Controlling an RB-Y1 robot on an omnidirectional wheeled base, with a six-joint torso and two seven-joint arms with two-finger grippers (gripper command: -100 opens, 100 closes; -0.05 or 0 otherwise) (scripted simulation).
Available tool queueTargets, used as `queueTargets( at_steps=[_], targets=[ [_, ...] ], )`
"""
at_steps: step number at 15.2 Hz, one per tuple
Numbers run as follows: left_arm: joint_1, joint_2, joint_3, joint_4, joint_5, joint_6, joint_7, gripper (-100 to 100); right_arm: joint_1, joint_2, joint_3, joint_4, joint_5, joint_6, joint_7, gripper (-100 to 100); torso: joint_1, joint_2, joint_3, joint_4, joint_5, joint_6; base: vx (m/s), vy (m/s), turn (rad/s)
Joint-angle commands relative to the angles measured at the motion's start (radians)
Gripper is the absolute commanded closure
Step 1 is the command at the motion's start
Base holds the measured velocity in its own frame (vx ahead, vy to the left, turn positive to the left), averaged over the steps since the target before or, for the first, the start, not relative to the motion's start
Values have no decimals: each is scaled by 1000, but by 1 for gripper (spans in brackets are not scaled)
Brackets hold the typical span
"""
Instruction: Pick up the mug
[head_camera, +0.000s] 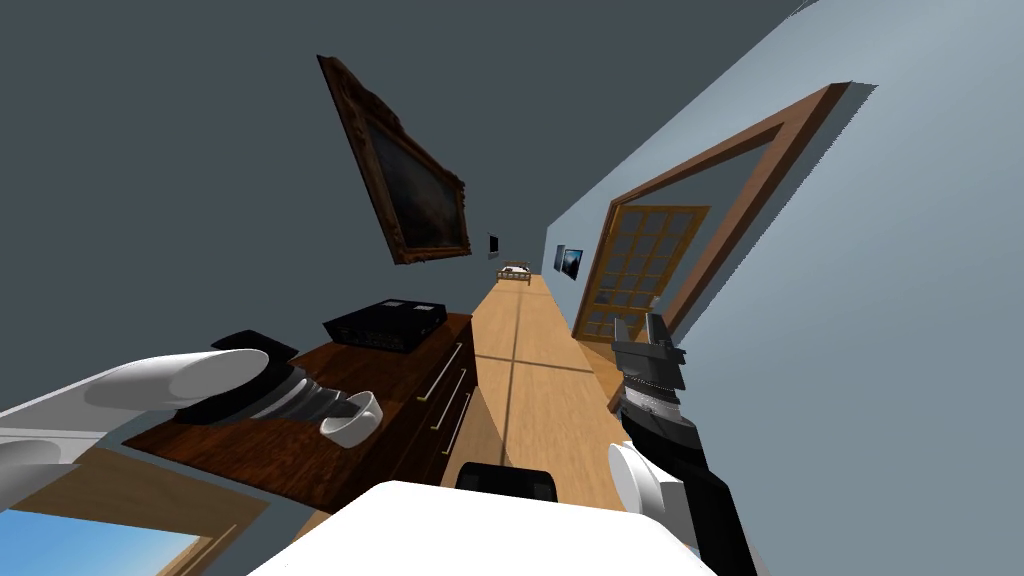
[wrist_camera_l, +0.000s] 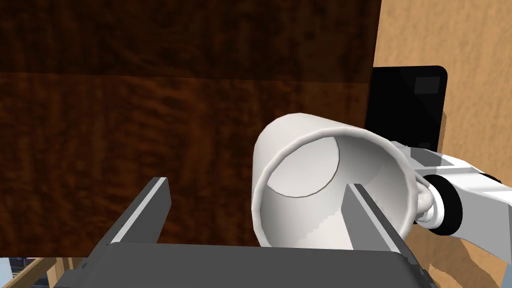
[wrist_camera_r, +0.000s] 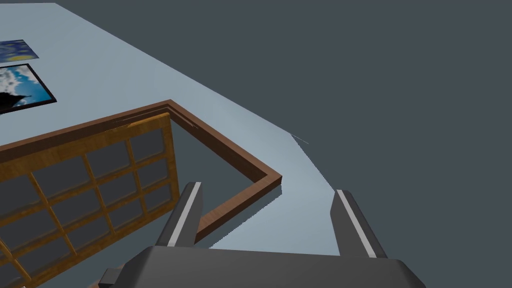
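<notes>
Little of the pickup is done so far: the reach is made, the grip and the lift are left. In the head view the mug (head_camera: 352, 418) sits in the lower left of the frame, on the top of the dark wood dresser (head_camera: 300, 455) near its front edge, at the end of my left arm. A black box (head_camera: 385, 323) lies further back on the same top, well apart from it.

The left gripper (wrist_camera_l: 255, 185) is on the mug with its 2 fingers spread wide, clamping nothing. In the left wrist view 1 finger (wrist_camera_l: 370, 220) crosses the mug's open mouth, inside it or just over it; I cannot tell which. The other finger (wrist_camera_l: 145, 215) stands clear over bare wood. The near wall of the mug falls between them, so closing would likely pinch that wall at the rim.

The mug's mouth faces the gripper, and its round inner floor shows plainly. Its long axis runs from the mouth by the gripper's body away to the base on the dresser. I judge it upright, though whether the base touches the wood is hidden. What looks like its handle (wrist_camera_l: 424, 197) juts from the side away from the free finger.

The right gripper (wrist_camera_r: 267, 190) hangs idle at the right of the head view, fingers apart and holding nothing.
</notes>
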Motion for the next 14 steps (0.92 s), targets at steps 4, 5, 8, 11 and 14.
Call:
queueTargets(
  at_steps=[4, 5, 8, 11, 14],
  targets=[
    [-8, -30, -30, 49, -33, -31, -40, -100, 0, 0, 0, 0, 0, 0, 0, 0, 0, 2, 1, 0, 0, 0, 12, -19, -27],
    [-10, -38, -38, 61, -42, -40, -51, -100, 0, 0, 0, 0, 0, 0, 0, 0, 0, 3, 2, 1, 0, 0, -3, -26, -31],
    [-4, -33, -28, 43, -34, -31, -39, 100, 0, 0, 0, 0, 0, 0, 0, 0, 0, 4, 2, 1, 0, 0, 0, -7, -3],
    [-3, -32, -29, 43, -34, -29, -39, 100, 0, 0, 0, 0, 0, 0, 0, 0, 2, 4, 3, 2, 1, 0, 0, 0, 0],
    [-4, -14, -16, 19, -15, -13, -16, 100, 0, 0, 0, 0, 0, 0, 0, 0, 4, 5, 3, 2, 0, -1, -4, 27, 44]
  ],
)
